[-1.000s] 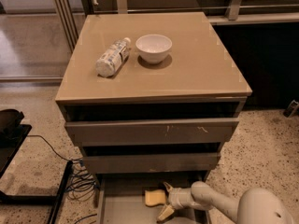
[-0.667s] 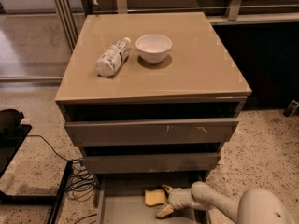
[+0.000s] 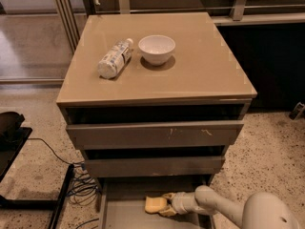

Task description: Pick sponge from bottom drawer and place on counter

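The sponge point(image 3: 153, 204), a small pale yellow pad, lies on the grey floor of the open bottom drawer point(image 3: 125, 213), at the bottom of the camera view. My gripper point(image 3: 167, 204) reaches in from the lower right and sits at the sponge's right end, touching or very near it. The white arm point(image 3: 214, 207) runs back to the lower right corner. The counter point(image 3: 200, 66) is the glossy taupe top of the cabinet, above the two upper drawers.
A white bowl point(image 3: 157, 48) and a lying plastic bottle point(image 3: 114, 59) are on the counter's back left. The two upper drawers point(image 3: 152, 135) overhang the bottom drawer. Cables point(image 3: 81, 187) and a black stand point(image 3: 28, 202) lie on the floor at the left.
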Action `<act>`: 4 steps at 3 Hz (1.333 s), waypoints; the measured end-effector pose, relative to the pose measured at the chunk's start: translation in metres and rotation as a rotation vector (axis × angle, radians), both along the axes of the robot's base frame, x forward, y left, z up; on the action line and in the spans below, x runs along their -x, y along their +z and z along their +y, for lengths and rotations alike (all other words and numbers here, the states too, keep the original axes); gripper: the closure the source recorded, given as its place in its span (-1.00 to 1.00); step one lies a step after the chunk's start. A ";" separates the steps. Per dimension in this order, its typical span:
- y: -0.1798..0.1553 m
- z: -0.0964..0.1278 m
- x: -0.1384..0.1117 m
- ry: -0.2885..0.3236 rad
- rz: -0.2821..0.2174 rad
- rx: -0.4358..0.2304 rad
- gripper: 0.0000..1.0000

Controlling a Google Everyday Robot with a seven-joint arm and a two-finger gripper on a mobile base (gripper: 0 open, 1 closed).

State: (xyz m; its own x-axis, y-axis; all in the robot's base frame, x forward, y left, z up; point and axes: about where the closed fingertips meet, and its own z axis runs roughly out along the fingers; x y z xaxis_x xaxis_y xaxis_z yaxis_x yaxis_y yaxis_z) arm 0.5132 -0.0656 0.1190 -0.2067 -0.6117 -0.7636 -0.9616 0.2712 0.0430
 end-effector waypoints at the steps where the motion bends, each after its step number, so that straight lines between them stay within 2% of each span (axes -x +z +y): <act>1: 0.000 0.000 0.000 0.000 0.000 0.000 0.77; 2: 0.000 0.000 0.000 0.000 0.000 0.000 1.00; 3: 0.006 -0.003 0.005 0.016 0.002 0.004 1.00; 4: 0.037 -0.031 0.016 0.017 -0.051 0.021 1.00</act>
